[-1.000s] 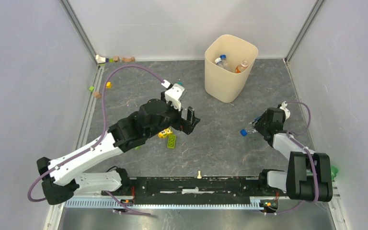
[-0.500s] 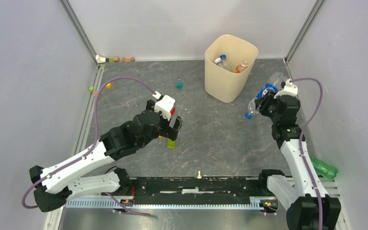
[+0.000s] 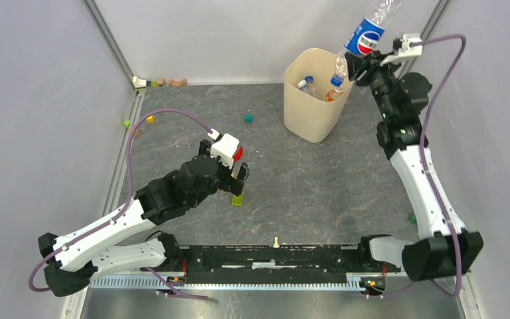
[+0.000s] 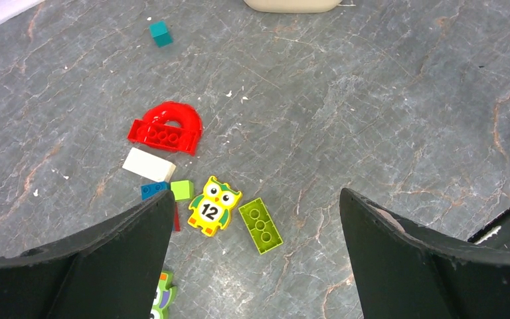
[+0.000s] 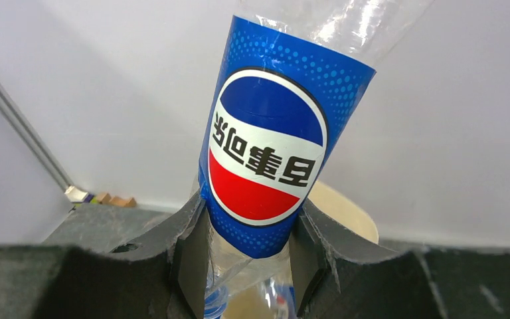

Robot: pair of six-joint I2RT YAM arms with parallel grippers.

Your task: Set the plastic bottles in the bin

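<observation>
Bottle: clear, crumpled plastic bottle with a blue Pepsi label point(image 3: 370, 32), cap down, over the 2 o'clock rim of the tall cream-beige plastic bin point(image 3: 315, 113).
Right gripper point(image 5: 249, 232): clamped on the bottle's lower label.
Left gripper point(image 4: 255, 259): jaws spread, holding nothing, above toy bricks point(image 4: 260, 226), 7 o'clock from the bin.
Handling: likely light, thin-walled and slick; the stiffer shoulder looks the safest hold.

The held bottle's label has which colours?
Blue label, with a red, white and blue circle; best in right wrist view.

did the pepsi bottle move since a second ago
Yes. The Pepsi bottle, in the right end effector, went from the table right of the bin up over its right rim.
</observation>
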